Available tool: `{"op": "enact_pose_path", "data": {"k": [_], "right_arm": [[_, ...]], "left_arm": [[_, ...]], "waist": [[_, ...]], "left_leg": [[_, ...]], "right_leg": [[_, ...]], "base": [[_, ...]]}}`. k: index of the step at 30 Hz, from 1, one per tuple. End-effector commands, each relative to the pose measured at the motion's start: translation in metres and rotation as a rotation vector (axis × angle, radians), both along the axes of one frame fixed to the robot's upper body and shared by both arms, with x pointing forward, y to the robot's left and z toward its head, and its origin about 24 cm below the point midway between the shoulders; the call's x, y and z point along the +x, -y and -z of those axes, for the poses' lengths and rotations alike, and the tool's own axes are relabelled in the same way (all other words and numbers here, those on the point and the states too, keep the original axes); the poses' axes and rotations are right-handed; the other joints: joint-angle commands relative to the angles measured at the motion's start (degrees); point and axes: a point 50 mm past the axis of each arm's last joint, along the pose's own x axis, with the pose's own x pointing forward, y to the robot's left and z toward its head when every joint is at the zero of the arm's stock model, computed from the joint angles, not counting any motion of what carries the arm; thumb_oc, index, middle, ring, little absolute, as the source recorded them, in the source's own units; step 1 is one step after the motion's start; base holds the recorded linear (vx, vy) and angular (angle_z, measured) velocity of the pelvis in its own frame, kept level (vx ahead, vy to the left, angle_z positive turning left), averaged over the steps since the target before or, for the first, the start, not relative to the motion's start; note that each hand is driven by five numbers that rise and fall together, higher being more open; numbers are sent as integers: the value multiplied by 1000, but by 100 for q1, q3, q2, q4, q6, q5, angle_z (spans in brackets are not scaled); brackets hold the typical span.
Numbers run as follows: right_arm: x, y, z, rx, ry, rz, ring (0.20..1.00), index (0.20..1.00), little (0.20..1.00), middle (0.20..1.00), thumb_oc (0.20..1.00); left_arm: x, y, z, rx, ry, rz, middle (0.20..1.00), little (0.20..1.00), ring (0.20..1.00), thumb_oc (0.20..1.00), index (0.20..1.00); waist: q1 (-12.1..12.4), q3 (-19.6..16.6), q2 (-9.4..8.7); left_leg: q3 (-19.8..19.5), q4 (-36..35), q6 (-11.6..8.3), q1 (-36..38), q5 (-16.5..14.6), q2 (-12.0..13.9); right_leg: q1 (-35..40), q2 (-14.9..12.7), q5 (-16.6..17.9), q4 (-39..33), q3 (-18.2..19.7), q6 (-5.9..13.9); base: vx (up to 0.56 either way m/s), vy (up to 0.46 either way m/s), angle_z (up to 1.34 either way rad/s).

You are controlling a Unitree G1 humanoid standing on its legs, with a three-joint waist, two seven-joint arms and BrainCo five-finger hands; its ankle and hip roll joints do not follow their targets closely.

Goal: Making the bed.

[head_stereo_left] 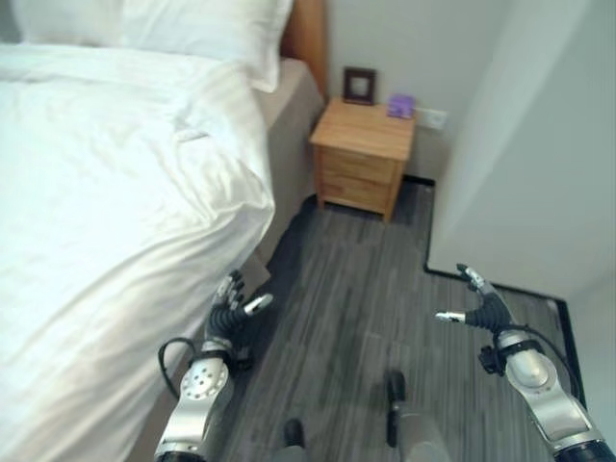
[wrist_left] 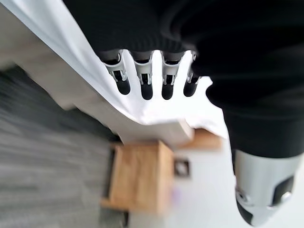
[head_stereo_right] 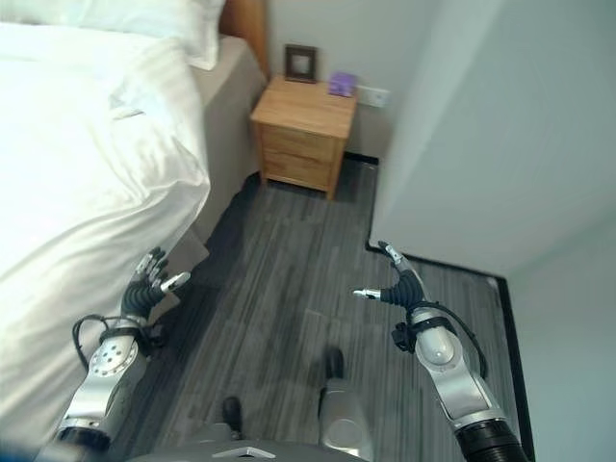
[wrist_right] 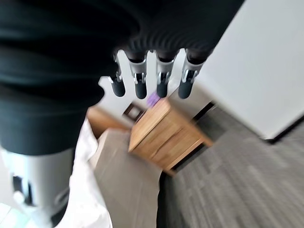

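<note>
The bed (head_stereo_left: 279,125) is on the left side of the room. A big white duvet (head_stereo_left: 106,221) lies over it. The duvet is a bit wrinkled near the top and hangs down over the side of the bed. The tan side of the mattress shows past the duvet edge. Two white pillows (head_stereo_left: 207,29) sit at the head of the bed, cut off by the top of the picture.

The left hand (head_stereo_left: 231,310) is held up low beside the hanging duvet edge, close to it. Its fingers are straight and a little spread, and it holds nothing. I cannot tell if it touches the cloth.

Past the bed, in the corner, stands a small wooden nightstand (head_stereo_left: 363,159). A dark picture frame (head_stereo_left: 359,85) and a small purple thing (head_stereo_left: 400,105) are on top of it. What the purple thing is, I cannot make out.

The grey wood floor (head_stereo_left: 356,289) runs between the bed and a white wall (head_stereo_left: 539,135).

The right hand (head_stereo_left: 479,303) is held up over the floor, well apart from the bed. Its fingers are straight and spread, and it is empty.
</note>
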Motion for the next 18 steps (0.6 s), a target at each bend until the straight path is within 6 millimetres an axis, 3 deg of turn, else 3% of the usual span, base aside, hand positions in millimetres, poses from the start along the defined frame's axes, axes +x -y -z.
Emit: {"op": "enact_pose_path", "data": {"k": [1,3,4,7,9,10,11,12,15,18], "right_arm": [[6,2,-19,-30,78,-33,1000,1000,1000,1000,1000],[7,1,-19,-27,74,-45,1000,1000,1000,1000,1000],[14,2,-29,-31,111,-46,1000,1000,1000,1000,1000],[16,2,-31,-24,119,-40,1000,1000,1000,1000,1000],[15,5,-33,-14,122,-25,1000,1000,1000,1000,1000],[15,5,-35,-23,128,-35,1000,1000,1000,1000,1000],[16,5,-36,-30,132,-39,1000,1000,1000,1000,1000],[18,6,-38,-40,139,-40,1000,1000,1000,1000,1000],[21,8,-44,-82,161,-36,1000,1000,1000,1000,1000],[25,-7,-45,-79,155,-96,1000,1000,1000,1000,1000]], "left_arm": [[9,-10,-26,43,141,-21,1000,1000,1000,1000,1000],[2,-9,-20,22,119,-40,1000,1000,1000,1000,1000],[1,-7,-20,-33,132,-56,1000,1000,1000,1000,1000],[1,-6,-19,-52,135,-63,1000,1000,1000,1000,1000],[1,-5,-18,-74,123,-52,1000,1000,1000,1000,1000],[-2,-5,-15,-65,109,-50,1000,1000,1000,1000,1000],[-2,-5,-15,-62,111,-50,1000,1000,1000,1000,1000],[-3,-7,-14,-58,103,-57,1000,1000,1000,1000,1000],[-7,-10,-10,-72,89,-81,1000,1000,1000,1000,1000],[-18,-18,-1,-60,33,-106,1000,1000,1000,1000,1000]], "waist": [[-208,-175,234],[-181,-181,293],[1,48,272],[56,75,182],[318,145,144],[486,117,272],[587,103,388],[693,114,438],[776,50,524],[926,-155,512]], "left_leg": [[498,-659,-359,1802,-278,-139],[438,609,-475,1566,122,52],[409,2761,-635,423,678,231],[570,3083,-583,100,776,263],[1283,2277,-429,-516,566,505],[1496,969,-417,-894,806,381],[1637,254,-515,-1060,1262,429],[1885,-201,-552,-1245,1517,501],[2862,-463,-499,-1383,1802,693],[3020,-567,-350,-1039,1973,676]], "right_leg": [[265,82,710,-573,-424,-104],[459,65,731,-289,-477,-282],[881,47,546,-224,-706,-654],[1053,20,448,-321,-821,-768],[1737,17,171,-753,-1000,-718],[1989,62,-60,-866,-1009,-613],[2148,147,-229,-881,-1039,-561],[2346,177,-392,-881,-1131,-549],[2772,300,-649,-867,-1316,-546],[3042,263,-897,-379,-1265,-489]], "base": [[592,-254,24],[528,-345,35],[393,-350,70],[284,-184,21],[566,-21,-24],[627,169,7],[648,158,11],[473,86,29],[509,55,27],[449,67,-16]]}}
